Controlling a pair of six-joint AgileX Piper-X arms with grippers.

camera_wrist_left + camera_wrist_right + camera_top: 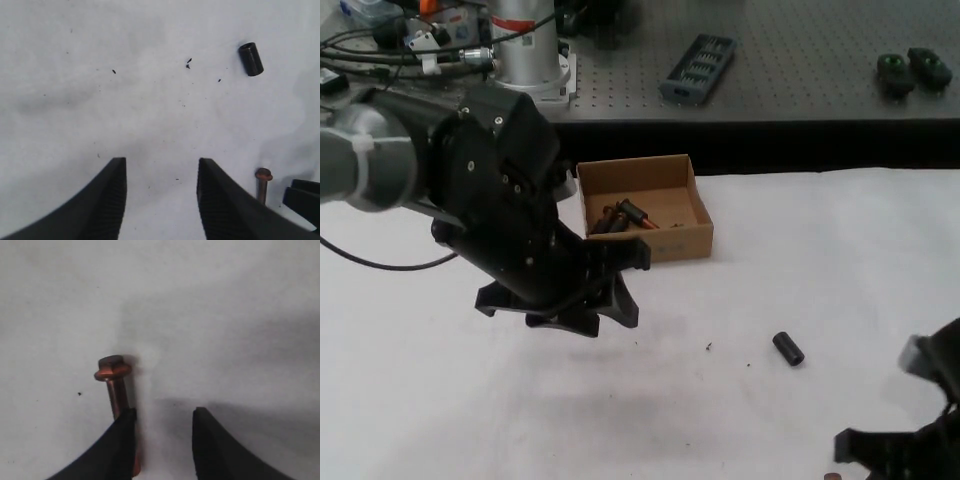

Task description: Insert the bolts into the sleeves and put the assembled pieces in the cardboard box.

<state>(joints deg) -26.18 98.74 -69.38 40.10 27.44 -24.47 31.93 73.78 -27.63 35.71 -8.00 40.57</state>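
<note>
The left gripper (161, 167) hangs over the white cloth (75, 75) with its jaws apart and nothing between them. I judge it is placed there to be ready for the short black cylindrical sleeve (250, 59). That sleeve lies on its side on the cloth, off to one side of the left gripper, between the open brown cardboard box (672, 243) and the right gripper (165, 415). The sleeve's long axis is flat to the cloth, and in the high view it runs on a diagonal, one end toward the box and the other toward the near edge of the bench. The right gripper sits low over the copper-coloured flanged bolt (116, 382), jaws parted and holding nothing. The bolt lies flat just beside one finger (112, 455), its shank passing under that fingertip rather than through the gap, so the jaws look offset for a grasp. The bolt's long axis runs roughly in line with the fingers, head pointing away from the wrist. Several assembled pieces (618, 217) lie in the box, so this bolt and sleeve seem to be the pair left to join.
</note>
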